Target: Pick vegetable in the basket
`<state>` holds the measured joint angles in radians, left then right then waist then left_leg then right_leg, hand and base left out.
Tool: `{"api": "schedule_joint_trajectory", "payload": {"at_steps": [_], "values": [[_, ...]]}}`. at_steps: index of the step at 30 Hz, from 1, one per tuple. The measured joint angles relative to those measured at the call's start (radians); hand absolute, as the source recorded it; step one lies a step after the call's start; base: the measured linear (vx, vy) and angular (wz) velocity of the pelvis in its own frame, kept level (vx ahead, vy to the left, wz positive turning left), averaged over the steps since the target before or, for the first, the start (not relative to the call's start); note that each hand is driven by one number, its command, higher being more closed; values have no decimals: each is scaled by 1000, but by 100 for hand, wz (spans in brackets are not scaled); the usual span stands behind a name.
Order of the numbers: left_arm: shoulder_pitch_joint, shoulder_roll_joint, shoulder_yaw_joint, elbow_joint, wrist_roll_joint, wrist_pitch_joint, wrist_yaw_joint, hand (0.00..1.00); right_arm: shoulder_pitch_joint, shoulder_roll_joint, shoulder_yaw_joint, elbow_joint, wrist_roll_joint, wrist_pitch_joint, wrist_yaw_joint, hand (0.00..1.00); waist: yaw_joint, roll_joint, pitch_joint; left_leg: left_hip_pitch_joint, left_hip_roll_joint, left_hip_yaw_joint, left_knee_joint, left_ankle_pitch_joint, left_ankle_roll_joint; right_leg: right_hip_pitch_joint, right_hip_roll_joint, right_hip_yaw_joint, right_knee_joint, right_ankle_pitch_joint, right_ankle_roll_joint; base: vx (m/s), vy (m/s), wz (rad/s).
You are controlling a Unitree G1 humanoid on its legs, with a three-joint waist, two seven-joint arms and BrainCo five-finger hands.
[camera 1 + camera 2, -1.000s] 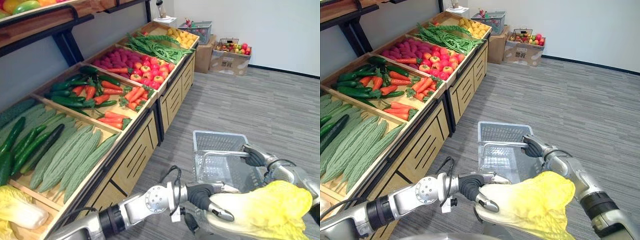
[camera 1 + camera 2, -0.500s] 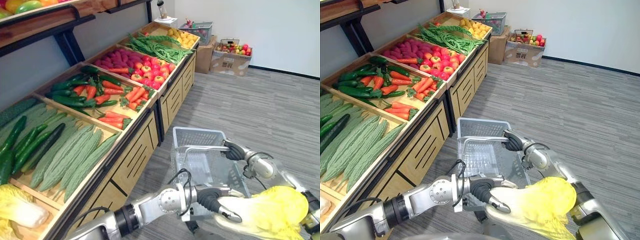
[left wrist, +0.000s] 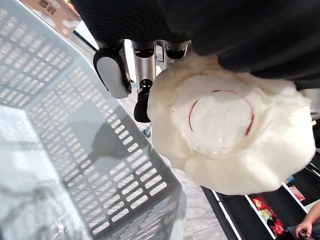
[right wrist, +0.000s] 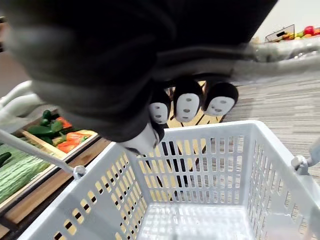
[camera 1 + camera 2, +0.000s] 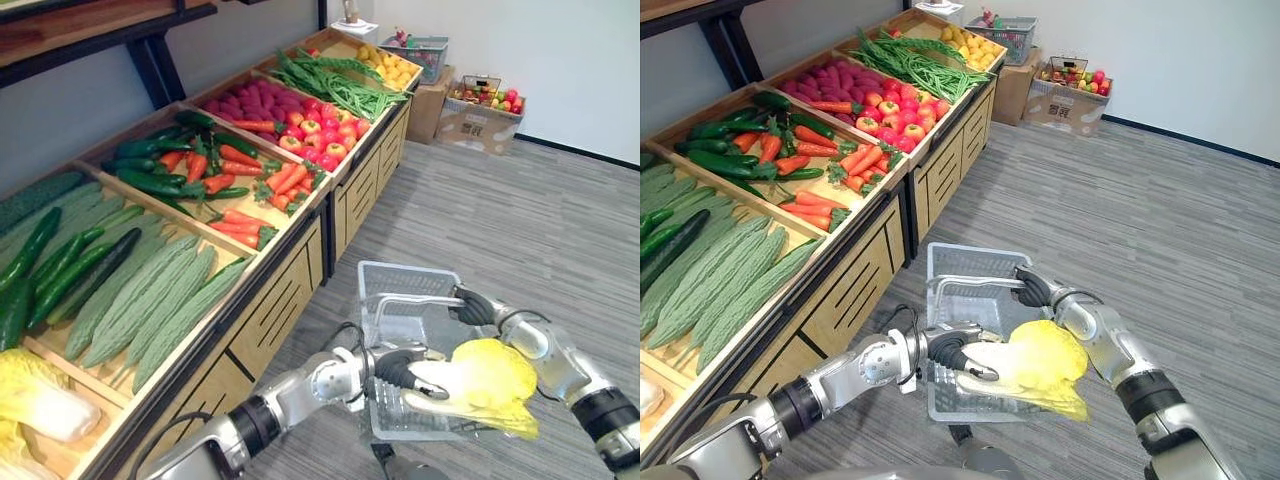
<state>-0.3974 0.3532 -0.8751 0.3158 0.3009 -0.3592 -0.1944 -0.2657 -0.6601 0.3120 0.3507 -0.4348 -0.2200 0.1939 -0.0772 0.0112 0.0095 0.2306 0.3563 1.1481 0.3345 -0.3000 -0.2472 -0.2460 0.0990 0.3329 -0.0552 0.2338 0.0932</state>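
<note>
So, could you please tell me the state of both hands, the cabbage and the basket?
Left hand: shut on the cabbage.
Right hand: shut on the basket handle.
Cabbage: held over the basket, not released.
Basket: held up by its handle, empty inside.

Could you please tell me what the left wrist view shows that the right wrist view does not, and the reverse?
The left wrist view gives the cabbage seen from its pale cut base, with the left hand curled round it, next to a slotted wall of the basket. The right wrist view gives the right hand curled round the metal handle, the bare floor inside the basket, and the carrots and cucumbers on the stand beyond. Both share the grey basket.
</note>
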Motion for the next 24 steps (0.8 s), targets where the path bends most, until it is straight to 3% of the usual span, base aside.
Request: {"api": "schedule_joint_trajectory", "payload": {"at_steps": [13,14,24], "values": [[-56,-14,70,101,147,26,44,100,78,2,-132,19,-2,12,0,100,1,-6,56,-2,-4,-8,-1,1,1,2,-9,-11,0,-7,-5,-34,-16,2],[-59,-16,70,107,157,29,50,0,80,2,-138,19,-2,12,0,100,1,-6,57,-2,-5,-9,-1,1,1,2,-9,-12,0,-7,-5,0,0,0],[-71,-93,139,203,234,70,90,0,109,14,-211,18,0,24,8,100,2,-6,79,-3,-18,-15,-15,3,4,3,-17,-14,0,-7,-5,-36,-10,1]]}}
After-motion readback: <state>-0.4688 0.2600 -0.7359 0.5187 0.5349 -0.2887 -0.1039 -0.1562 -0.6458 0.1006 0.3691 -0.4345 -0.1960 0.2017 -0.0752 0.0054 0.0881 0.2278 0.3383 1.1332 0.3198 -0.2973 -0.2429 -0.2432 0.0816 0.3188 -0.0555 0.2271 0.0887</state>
